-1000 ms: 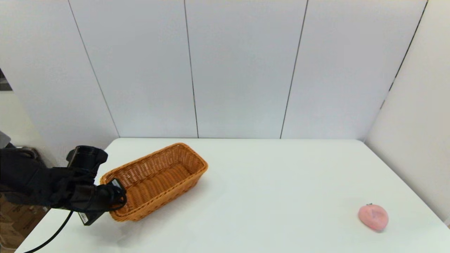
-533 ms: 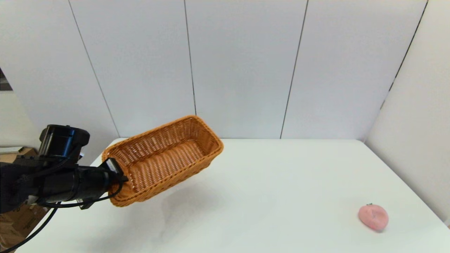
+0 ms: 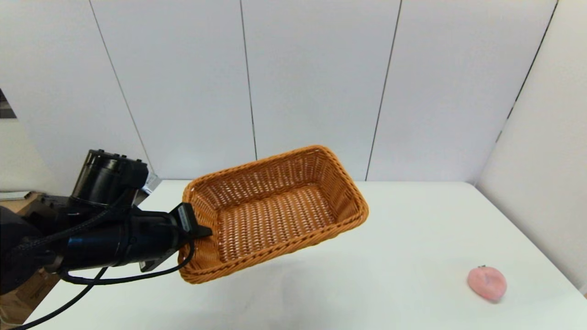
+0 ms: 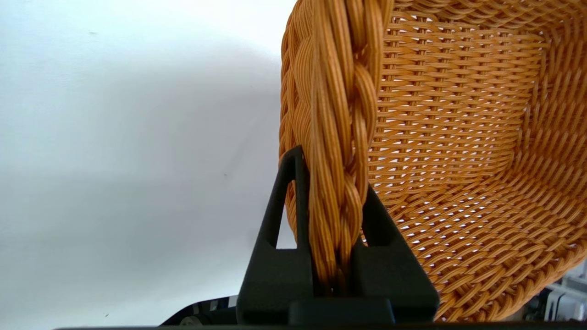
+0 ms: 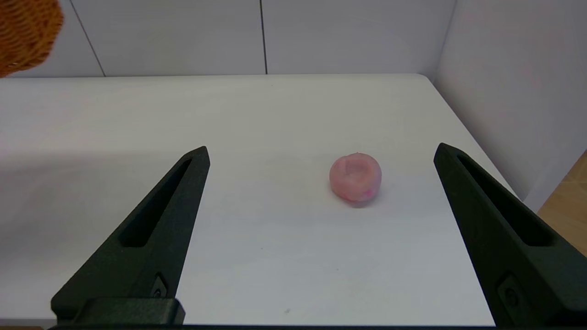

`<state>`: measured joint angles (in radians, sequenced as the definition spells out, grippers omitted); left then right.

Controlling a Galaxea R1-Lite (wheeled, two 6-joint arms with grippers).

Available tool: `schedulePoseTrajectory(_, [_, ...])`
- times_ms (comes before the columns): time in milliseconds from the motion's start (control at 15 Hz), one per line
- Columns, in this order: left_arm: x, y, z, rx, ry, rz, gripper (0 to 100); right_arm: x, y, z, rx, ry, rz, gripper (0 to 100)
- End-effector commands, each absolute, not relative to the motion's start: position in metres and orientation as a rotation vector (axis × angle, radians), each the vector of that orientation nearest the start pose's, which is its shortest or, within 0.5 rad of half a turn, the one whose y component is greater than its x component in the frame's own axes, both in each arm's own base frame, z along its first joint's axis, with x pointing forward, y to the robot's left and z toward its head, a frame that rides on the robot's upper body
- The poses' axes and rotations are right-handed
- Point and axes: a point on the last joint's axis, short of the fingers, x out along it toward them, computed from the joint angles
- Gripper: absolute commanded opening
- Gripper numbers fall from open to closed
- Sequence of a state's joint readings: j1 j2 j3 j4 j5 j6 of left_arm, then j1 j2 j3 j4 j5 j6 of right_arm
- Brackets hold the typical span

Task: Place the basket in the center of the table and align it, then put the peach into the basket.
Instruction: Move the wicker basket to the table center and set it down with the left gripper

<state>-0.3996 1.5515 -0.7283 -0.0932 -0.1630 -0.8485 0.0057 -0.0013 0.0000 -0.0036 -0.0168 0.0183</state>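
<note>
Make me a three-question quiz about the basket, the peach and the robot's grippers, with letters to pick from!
1. Where is the peach?
A on the table
B in the basket
C in a gripper

2. What colour is the basket?
A white
B orange-brown
C green

3. What is the left gripper doing?
A hanging open
B pinching the basket's rim
C holding the peach

Answers: 1 A, it lies on the table's right side. 2 B, orange-brown wicker. 3 B, its fingers clamp the braided rim; the right gripper is open.

The left gripper (image 3: 195, 224) has carried the basket (image 3: 275, 211) up and rightward.
</note>
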Motion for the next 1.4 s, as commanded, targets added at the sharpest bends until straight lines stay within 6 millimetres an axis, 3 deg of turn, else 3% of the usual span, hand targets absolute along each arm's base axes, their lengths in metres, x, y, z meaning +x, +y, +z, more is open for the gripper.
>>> schedulePoseTrajectory(67, [0.242, -0.129, 0.128, -0.643, 1.024, -0.211, 0, -0.023, -0.001, 0.076, 0.018, -0.003, -0.011, 100])
schedulePoseTrajectory(400, [0.256, -0.162, 0.099, -0.577, 1.124, -0.230, 0, -0.023, -0.001, 0.076, 0.018, -0.003, -0.011, 100])
schedulePoseTrajectory(867, [0.242, -0.199, 0.075, -0.492, 1.208, -0.303, 0, -0.023, -0.001, 0.076, 0.018, -0.003, -0.011, 100])
schedulePoseTrajectory(1400, [0.245, -0.206, 0.063, -0.479, 1.199, -0.320, 0, -0.023, -0.001, 0.076, 0.018, -0.003, -0.011, 100])
